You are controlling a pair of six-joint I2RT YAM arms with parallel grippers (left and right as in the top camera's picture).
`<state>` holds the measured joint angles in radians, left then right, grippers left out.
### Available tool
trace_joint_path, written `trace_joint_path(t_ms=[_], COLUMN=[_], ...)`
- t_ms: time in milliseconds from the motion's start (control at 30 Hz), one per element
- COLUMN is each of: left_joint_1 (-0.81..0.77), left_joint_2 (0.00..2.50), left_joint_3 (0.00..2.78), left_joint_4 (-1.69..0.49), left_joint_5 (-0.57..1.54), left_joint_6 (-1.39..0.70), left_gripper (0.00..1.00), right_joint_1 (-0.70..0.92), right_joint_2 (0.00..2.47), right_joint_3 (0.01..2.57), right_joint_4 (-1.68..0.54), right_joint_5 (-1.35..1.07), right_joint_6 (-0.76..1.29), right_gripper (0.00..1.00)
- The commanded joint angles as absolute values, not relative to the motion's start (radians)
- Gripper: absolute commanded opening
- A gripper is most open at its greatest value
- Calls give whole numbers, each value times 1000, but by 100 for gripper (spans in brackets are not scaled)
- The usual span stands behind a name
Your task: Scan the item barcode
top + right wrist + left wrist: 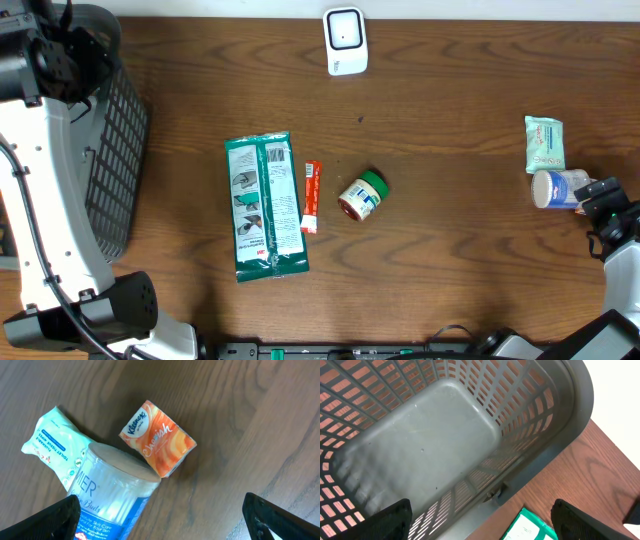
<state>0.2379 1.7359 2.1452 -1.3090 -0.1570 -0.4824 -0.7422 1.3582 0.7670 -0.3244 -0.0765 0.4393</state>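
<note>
No scan looks begun: the left end effector [480,527] hangs spread and empty over the basket [580,405], the right end effector [165,527] spread just above the tub [115,492]. Tub, jar [362,194] and pack [265,205] all lie on the bench [450,250], well apart from the scanner [345,42] at its far edge

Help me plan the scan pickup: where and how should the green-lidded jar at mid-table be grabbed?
Grip the jar across its white labelled body, coming straight down from above. It seems to lie on its side, lid pointing up-right in the overhead view, so close across the round sides rather than end to end.
</note>
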Motion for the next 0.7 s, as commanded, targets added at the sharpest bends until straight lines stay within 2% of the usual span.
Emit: trace_joint_path(t_ms=[0, 133, 300, 467, 667], left_joint_1=[241, 241, 241, 241, 241], left_joint_2=[1728, 1728, 1728, 1728, 1728], left_joint_3=[2150, 2150, 2150, 2150, 2150], left_joint_4=[-1313, -1313, -1313, -1313, -1313], left_joint_5=[-170, -170, -170, -170, -170], left_joint_6=[-480, -480, -480, -481, -480], left_gripper=[88, 88, 89, 88, 88], right_joint_1=[-752, -729, -615, -404, -43], right_joint_2=[1345, 1345, 1356, 1377, 1384], right_joint_3=[799, 913, 1177, 1428, 1504], right_joint_4=[-345, -472, -755, -974, -995], right_joint_5=[-97, -216, -282, -281, -248], right_joint_6=[428, 367, 304, 286, 416], right_gripper=[99, 99, 99, 99, 99])
